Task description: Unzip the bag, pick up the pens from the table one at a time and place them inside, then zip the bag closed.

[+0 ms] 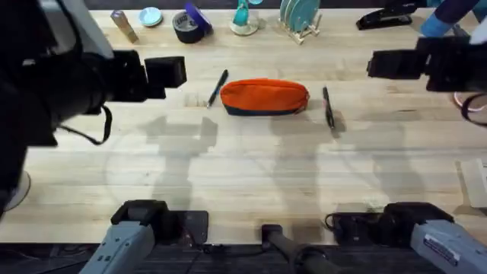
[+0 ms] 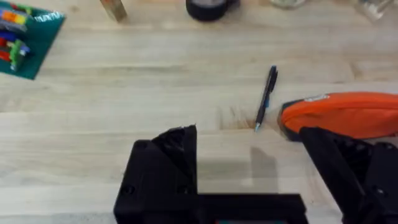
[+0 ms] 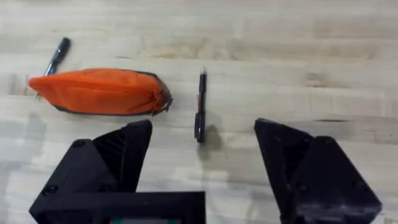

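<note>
Both arms hang raised above the desk (image 1: pixel 251 175), the left gripper (image 2: pixel 249 174) and right gripper (image 3: pixel 202 165) spread wide and holding nothing. Toward the far edge, midway between the side edges, lies the orange bag (image 1: pixel 265 97), closed. One pen (image 1: pixel 218 87) lies angled just off its left end; the other pen (image 1: pixel 328 106) rests just beyond its right end, apart from the fabric.

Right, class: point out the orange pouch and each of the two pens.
the bag (image 1: pixel 265 97): overhead view, middle of its orange side.
left pen (image 1: pixel 218 87): overhead view, mid-barrel.
right pen (image 1: pixel 328 106): overhead view, mid-barrel.
</note>
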`<control>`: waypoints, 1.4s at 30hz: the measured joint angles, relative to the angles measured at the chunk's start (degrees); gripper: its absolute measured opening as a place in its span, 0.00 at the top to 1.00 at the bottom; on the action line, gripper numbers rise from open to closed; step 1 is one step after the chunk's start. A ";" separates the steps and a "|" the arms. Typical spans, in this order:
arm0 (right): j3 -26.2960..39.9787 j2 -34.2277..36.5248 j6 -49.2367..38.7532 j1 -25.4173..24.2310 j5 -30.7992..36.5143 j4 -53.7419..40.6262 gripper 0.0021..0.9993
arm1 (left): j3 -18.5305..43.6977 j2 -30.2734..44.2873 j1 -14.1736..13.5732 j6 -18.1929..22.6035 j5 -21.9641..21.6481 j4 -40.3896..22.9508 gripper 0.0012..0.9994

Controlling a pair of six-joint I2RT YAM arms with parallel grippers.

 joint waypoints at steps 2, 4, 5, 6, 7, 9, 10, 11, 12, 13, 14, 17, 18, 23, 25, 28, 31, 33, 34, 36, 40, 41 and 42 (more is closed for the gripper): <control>1.94 3.19 0.03 0.00 -0.14 -1.03 0.00 | 1.96 2.50 0.00 0.00 0.38 -1.64 0.01; 3.15 5.83 0.11 0.00 -0.17 -1.15 0.00 | 4.10 5.39 0.00 -0.08 1.12 -3.24 0.01; 3.46 6.90 0.17 0.00 -0.17 -1.15 0.00 | 4.79 6.57 0.00 -0.09 1.44 -3.54 0.01; 3.59 7.75 0.18 0.00 -0.19 -1.17 0.00 | 5.43 7.86 0.00 -0.11 1.92 -3.68 0.01; 3.61 8.55 0.19 0.00 -0.22 -1.23 0.00 | 5.79 8.85 0.00 -0.13 2.44 -3.63 0.01; 3.61 9.62 0.22 0.00 -0.34 -1.28 0.00 | 6.12 10.92 0.00 -0.13 3.87 -3.35 0.01; 3.61 9.98 0.22 0.00 -0.36 -1.29 0.00 | 6.15 11.73 0.00 -0.14 4.55 -3.24 0.01; 3.61 10.16 0.22 0.00 -0.36 -1.30 0.00 | 6.15 12.58 0.00 -0.12 5.17 -3.20 0.01; 3.61 10.22 0.24 0.00 -0.36 -1.32 0.00 | 6.15 13.46 0.00 -0.14 5.70 -3.18 0.01; 3.61 10.24 0.24 0.00 -0.36 -1.34 0.00 | 6.15 14.15 0.00 -0.14 5.99 -3.16 0.01; 3.63 10.23 0.24 0.00 -0.36 -1.34 0.00 | 6.15 14.84 0.00 -0.14 6.30 -3.05 0.01; 3.63 10.23 0.24 0.00 -0.36 -1.36 0.00 | 6.15 16.30 0.00 -0.14 7.02 -2.16 0.01; 3.63 10.23 0.25 0.00 -0.36 -1.38 0.00 | 6.15 16.66 0.00 -0.14 7.11 -1.69 0.01; 3.63 10.22 0.40 0.00 -0.36 -1.39 0.00 | 6.15 17.15 0.00 2.05 7.52 0.41 0.01; 3.63 10.22 0.40 0.00 -0.36 -1.41 0.00 | 6.15 17.15 0.00 5.11 8.56 0.76 0.01; 3.63 10.23 0.40 0.00 -0.36 -1.43 0.00 | 6.15 17.16 0.00 10.33 11.06 1.75 0.01; 3.63 10.22 0.40 0.00 -0.36 -1.43 0.00 | 6.15 17.17 0.55 15.69 15.27 3.33 0.01; 3.63 10.24 0.40 0.00 -0.36 -1.43 0.00 | 6.15 17.20 1.78 18.85 19.02 3.98 0.01; 3.63 10.24 0.40 0.00 -0.36 -1.43 0.00 | 6.15 17.29 2.81 20.78 21.59 4.15 0.01; 3.63 10.22 0.40 0.00 -0.36 -1.40 0.00 | 6.15 17.90 4.83 24.33 26.55 4.35 0.01; 3.64 10.24 0.40 0.00 -0.36 -0.10 0.00 | 6.19 21.26 9.01 32.62 38.19 4.38 0.01; 3.65 10.24 0.40 0.00 -0.36 0.36 0.00 | 6.17 22.43 9.79 34.80 40.97 4.41 0.01; 3.65 10.24 0.40 0.00 -0.36 0.93 0.00 | 6.19 23.81 10.44 37.29 43.78 4.41 0.01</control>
